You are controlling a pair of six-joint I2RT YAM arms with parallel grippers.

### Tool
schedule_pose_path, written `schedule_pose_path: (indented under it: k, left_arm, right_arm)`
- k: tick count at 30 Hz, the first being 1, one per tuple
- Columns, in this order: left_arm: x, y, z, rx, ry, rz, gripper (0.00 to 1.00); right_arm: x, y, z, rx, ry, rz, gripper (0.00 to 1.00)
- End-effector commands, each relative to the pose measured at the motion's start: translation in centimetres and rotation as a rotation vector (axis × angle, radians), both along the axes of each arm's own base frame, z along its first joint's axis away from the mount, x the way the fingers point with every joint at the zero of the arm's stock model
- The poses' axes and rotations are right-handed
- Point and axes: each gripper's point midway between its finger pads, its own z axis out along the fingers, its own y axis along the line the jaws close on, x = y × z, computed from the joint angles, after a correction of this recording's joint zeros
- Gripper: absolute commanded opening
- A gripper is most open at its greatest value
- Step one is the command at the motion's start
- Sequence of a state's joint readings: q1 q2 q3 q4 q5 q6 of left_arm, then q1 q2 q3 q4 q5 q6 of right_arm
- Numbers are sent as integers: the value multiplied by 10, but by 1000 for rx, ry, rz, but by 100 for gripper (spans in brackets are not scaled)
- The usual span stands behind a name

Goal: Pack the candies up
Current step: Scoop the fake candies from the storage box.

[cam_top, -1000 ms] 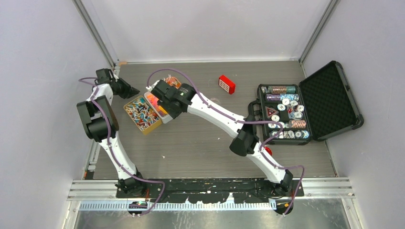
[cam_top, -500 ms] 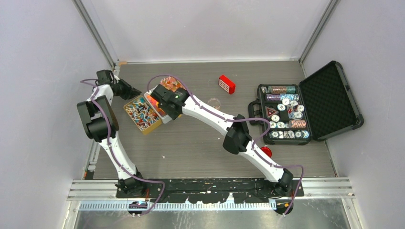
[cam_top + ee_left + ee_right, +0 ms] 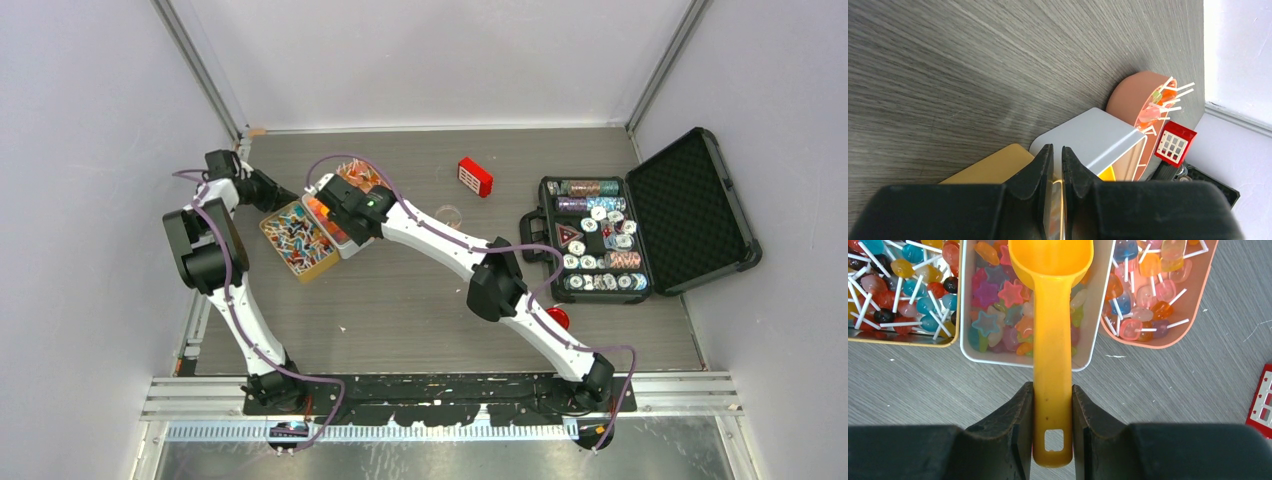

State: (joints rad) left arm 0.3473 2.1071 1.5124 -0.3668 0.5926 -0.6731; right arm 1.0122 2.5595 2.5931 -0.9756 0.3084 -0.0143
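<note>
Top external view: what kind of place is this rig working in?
Probably an enclosed lab test cell: plain white walls with metal corner posts, a grey table edged by a metal mounting rail, and staged props, candy trays and a poker chip case.

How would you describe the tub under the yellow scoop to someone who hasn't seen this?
At the far left of the table, three trays sit in a row; it is the white tub in the middle. The gold tray and peach tray hold lollipops on sticks, while it alone holds star-shaped gummies.
</note>
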Motion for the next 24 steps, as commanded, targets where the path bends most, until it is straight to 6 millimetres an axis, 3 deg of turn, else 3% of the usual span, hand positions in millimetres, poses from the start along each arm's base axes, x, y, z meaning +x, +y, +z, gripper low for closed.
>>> schedule_pose_path:
  k: [1, 24]
  left_arm:
    - [3, -4, 6, -12, -31, -25, 13]
    - [2, -7, 1, -27, -20, -29, 13]
  right_arm:
    - [13, 14, 27, 82, -74, 7, 0]
    - [33, 26, -4, 111, -119, -23, 0]
